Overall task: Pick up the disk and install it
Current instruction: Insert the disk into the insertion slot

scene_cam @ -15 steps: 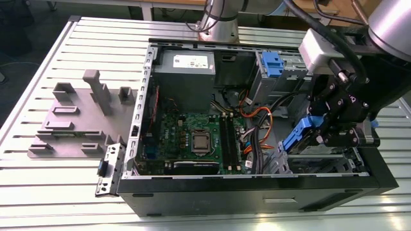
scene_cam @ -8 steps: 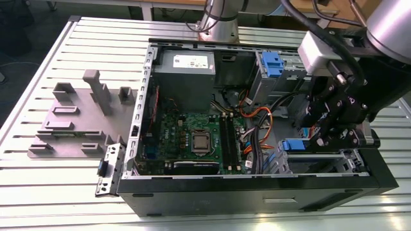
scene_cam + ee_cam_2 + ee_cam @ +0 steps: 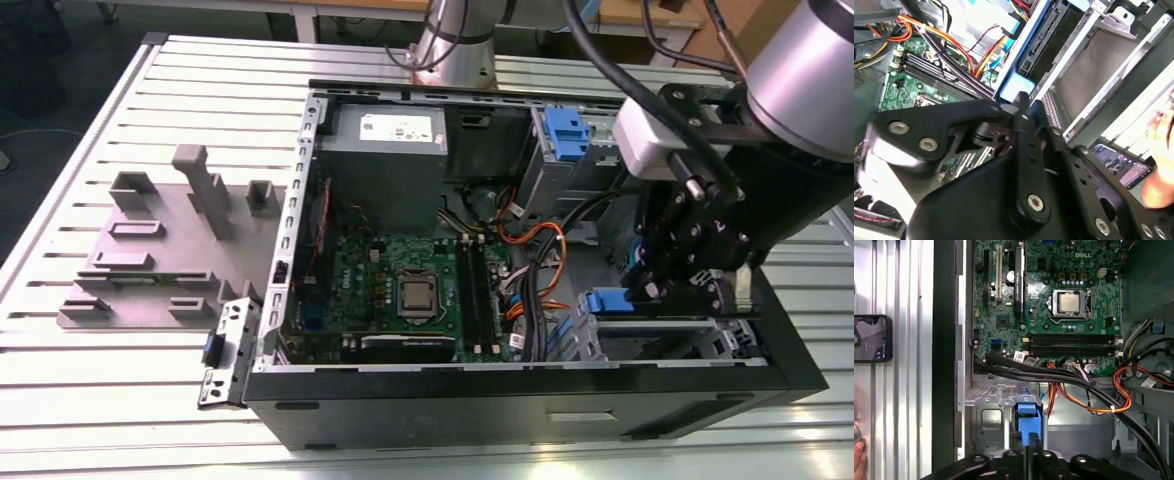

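Sitting on the slatted bench (image 3: 120, 400) is the open case (image 3: 534, 385), and the work is deep inside it. The step in hand looks like the install part, not the pick-up: the disk (image 3: 607, 300) is already off the bench and down at the metal bay (image 3: 654, 340), at the exterior view's right. The hand (image 3: 681, 290) hangs right over the bay. It looks narrow, closing and empty, by the blue end of the disk, which sits in the bay beyond the tips of the two black fingers.

To seat the disk, I think it has to stay straight with the sides of the bay. It must also stay off the bunch of cables (image 3: 534, 240) just beside it. The fit looks tight, so a tilt could jam it.

The exterior view shows the whole case and where the hand is in it. The first wrist view looks down past the hand, with the disk's blue end against the bay and the green board (image 3: 1054, 300) beyond. It also shows a phone (image 3: 871, 338) lying on the bench outside the case wall. The second wrist view shows the long blue edge of the disk and a person's fingers (image 3: 1161, 185) near the phone.
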